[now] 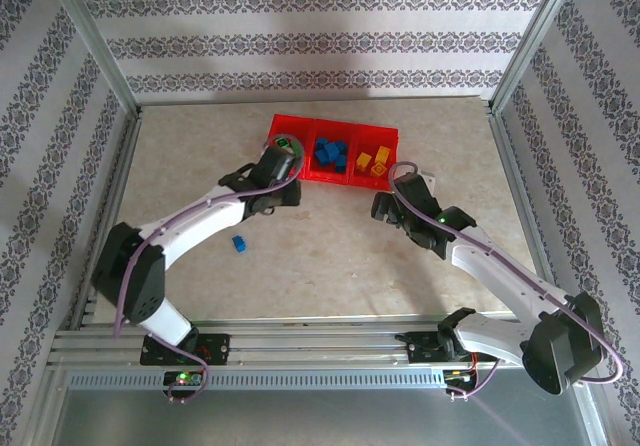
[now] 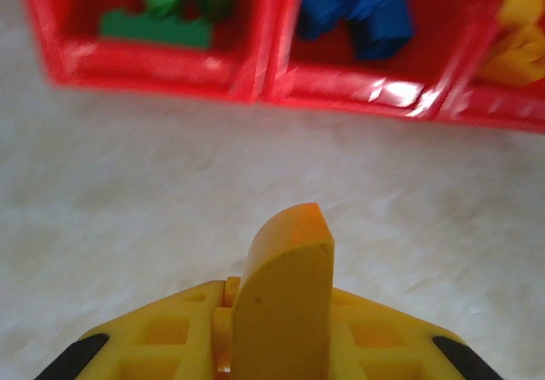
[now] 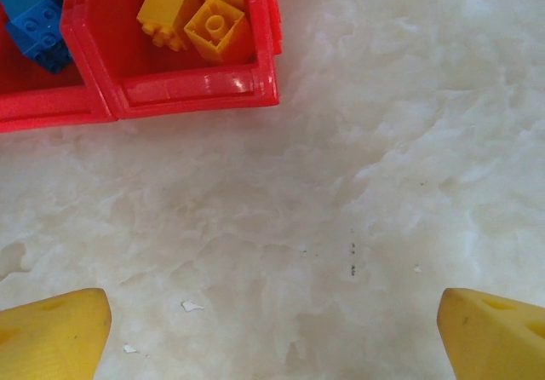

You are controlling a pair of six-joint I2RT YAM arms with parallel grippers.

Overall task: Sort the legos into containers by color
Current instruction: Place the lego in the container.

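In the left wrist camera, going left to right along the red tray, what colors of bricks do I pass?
Green bricks → blue bricks → yellow bricks, each group in its own compartment of the red tray.

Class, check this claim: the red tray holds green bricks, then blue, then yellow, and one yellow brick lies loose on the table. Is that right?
Not quite. The loose brick on the table is blue, not yellow; the top external view shows it. The rest stands: the red tray holds green bricks, then blue bricks, then yellow bricks.
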